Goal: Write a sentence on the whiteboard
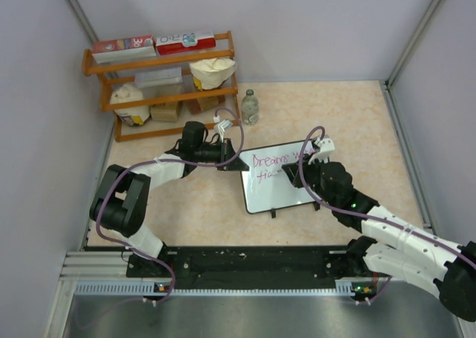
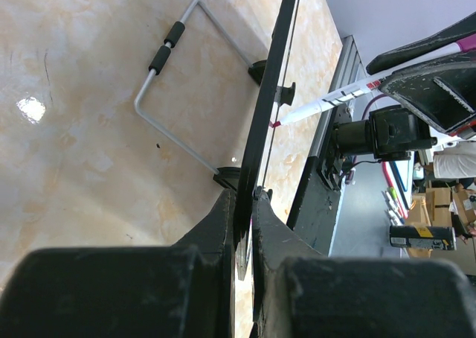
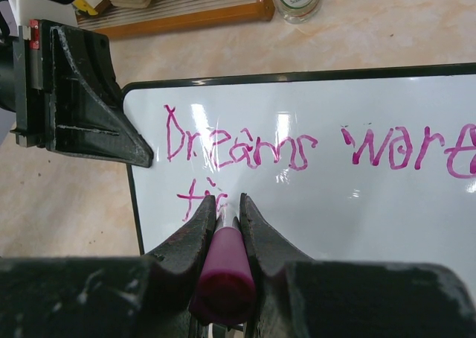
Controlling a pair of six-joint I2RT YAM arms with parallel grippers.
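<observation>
The whiteboard [image 1: 286,182] stands tilted on its black feet mid-table. Pink-magenta writing [image 3: 242,146] reads "Dreams w.." on the top line, and a second line [image 3: 195,198] starts with "fi". My left gripper [image 1: 229,159] is shut on the board's left edge [image 2: 264,122], seen edge-on in the left wrist view. My right gripper [image 3: 225,204] is shut on a pink marker [image 3: 221,267], its tip against the board below "Dreams". The marker also shows in the left wrist view [image 2: 335,97], touching the board's face.
A wooden shelf [image 1: 167,85] with boxes and bags stands at the back left. A small bottle [image 1: 251,107] stands just behind the board. The board's wire stand [image 2: 175,92] rests on the beige tabletop. Grey walls close in both sides.
</observation>
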